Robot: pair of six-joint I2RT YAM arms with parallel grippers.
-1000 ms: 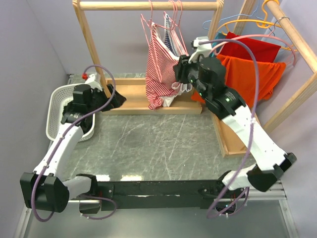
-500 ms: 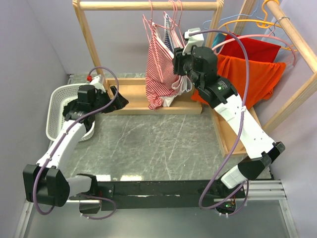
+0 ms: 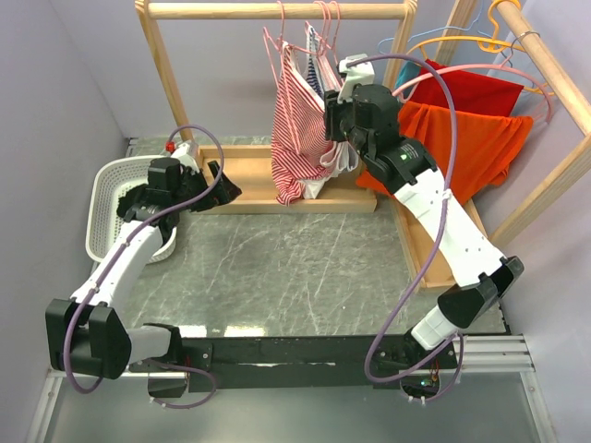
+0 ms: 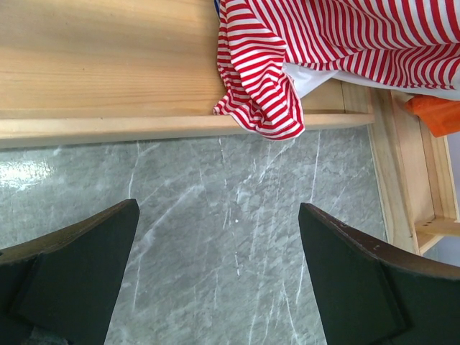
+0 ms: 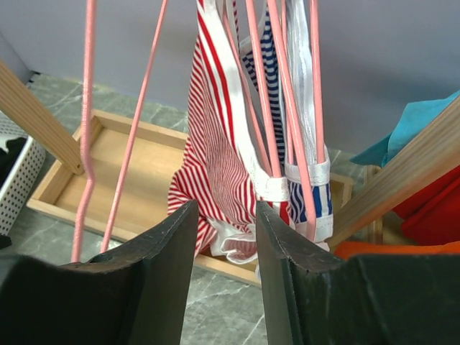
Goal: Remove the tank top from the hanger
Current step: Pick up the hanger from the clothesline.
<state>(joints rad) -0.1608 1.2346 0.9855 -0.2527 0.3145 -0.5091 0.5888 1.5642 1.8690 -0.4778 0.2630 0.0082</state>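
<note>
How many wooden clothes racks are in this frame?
2. The centre rack stands at the back with the striped tops; the right rack runs along the right side with red and orange garments. More could lie outside the view.

In your overhead view the right hand (image 3: 332, 113) sits in against the hanging clothes. Its fingertips are hidden by its own body, so you cannot tell whether they touch the tank top (image 3: 295, 138). From the right wrist, the pink hangers (image 5: 88, 86) and the straps run out past the top edge, and you cannot read which strap sits on which hanger. The left wrist gives you only the tank top's lower hem, cut off by the top edge. It also shows a sliver of the orange garment (image 4: 435, 115) at the right edge. Overhead, the left arm (image 3: 129, 254) covers part of the basket (image 3: 100, 231).
</note>
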